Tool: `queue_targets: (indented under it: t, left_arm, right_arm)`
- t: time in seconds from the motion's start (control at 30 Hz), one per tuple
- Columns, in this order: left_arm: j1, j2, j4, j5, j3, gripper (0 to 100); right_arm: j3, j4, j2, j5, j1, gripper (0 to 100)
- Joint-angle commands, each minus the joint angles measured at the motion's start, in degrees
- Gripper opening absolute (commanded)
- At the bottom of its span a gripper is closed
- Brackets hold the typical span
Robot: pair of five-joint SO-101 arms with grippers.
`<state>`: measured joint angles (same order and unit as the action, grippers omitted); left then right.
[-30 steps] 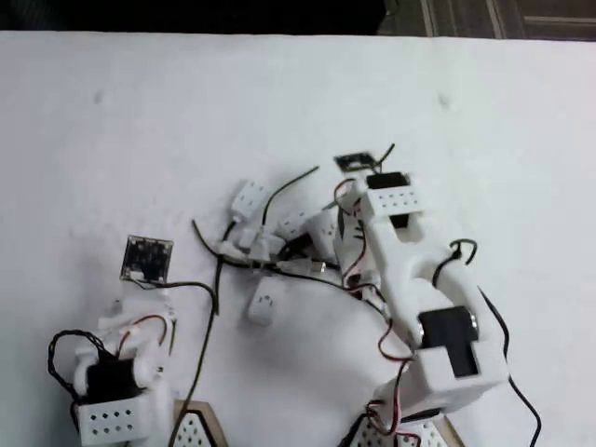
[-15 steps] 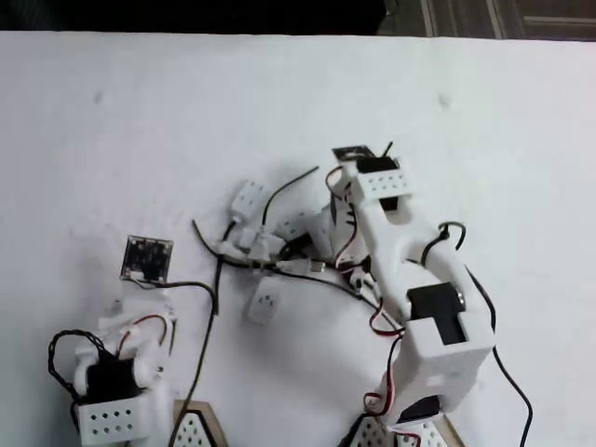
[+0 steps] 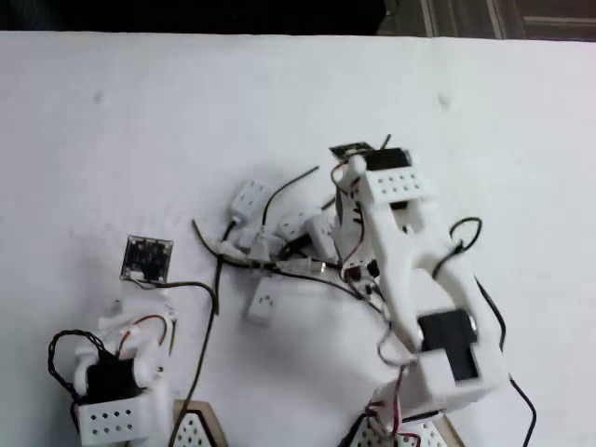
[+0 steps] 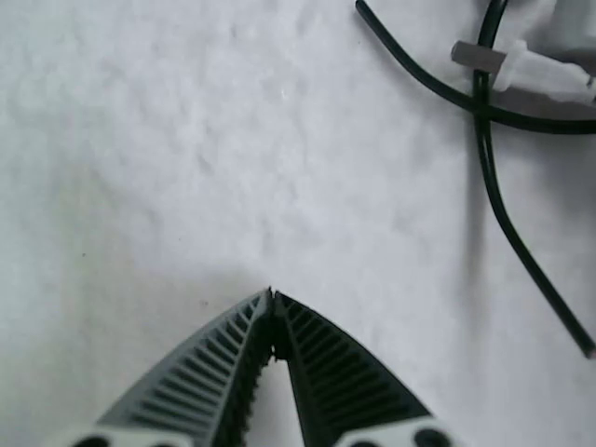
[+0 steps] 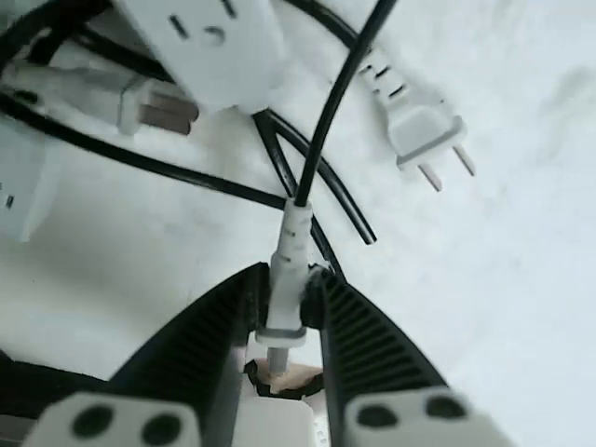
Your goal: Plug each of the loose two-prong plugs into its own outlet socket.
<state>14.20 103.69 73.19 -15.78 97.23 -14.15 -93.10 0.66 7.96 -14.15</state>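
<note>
Right gripper [image 5: 287,279]: jaws closed on the body of a white two-prong plug [image 5: 285,303], pinched across its sides, so its cord [image 5: 341,102] trails ahead. The prongs appear to face back toward the wrist. Just beyond the fingertips lie an outlet socket [image 5: 209,37] and a loose plug [image 5: 417,116]. Left gripper [image 4: 271,300]: closed and empty above bare table [image 4: 140,140], probably parked clear of the work.
</note>
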Motion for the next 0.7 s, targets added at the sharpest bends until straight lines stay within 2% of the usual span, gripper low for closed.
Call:
queue_targets:
  t: [0.0, 0.13, 0.27, 0.5, 0.57, 0.67]
  left_arm:
    - [-0.75, 0.04, 0.09, -0.44, -0.26, 2]
    - [0.22, 0.13, -0.18, -0.62, -2.73, 2]
    - [-0.22, 0.13, -3.25, -0.09, -10.90, 2]
    - [-0.31, 0.13, -15.30, 0.70, -20.75, 2]
    - [-0.22, 0.13, -20.22, 5.45, -20.92, 2]
    - [-0.22, 0.13, -25.05, 16.70, -20.84, 2]
  right_arm:
    - [-2.73, -1.36, -12.70, 2.73, -0.13, 1.7]
    - [-7.21, -1.36, -23.60, 5.19, -0.04, 1.7]
    - [-10.46, 0.48, -32.04, 5.45, -1.19, 1.7]
    - [-16.70, 4.44, -45.05, 3.96, -9.01, 1.7]
    - [-18.46, 6.99, -48.48, 0.70, -11.91, 1.7]
    - [-20.66, 10.51, -53.14, -2.64, -17.27, 1.7]
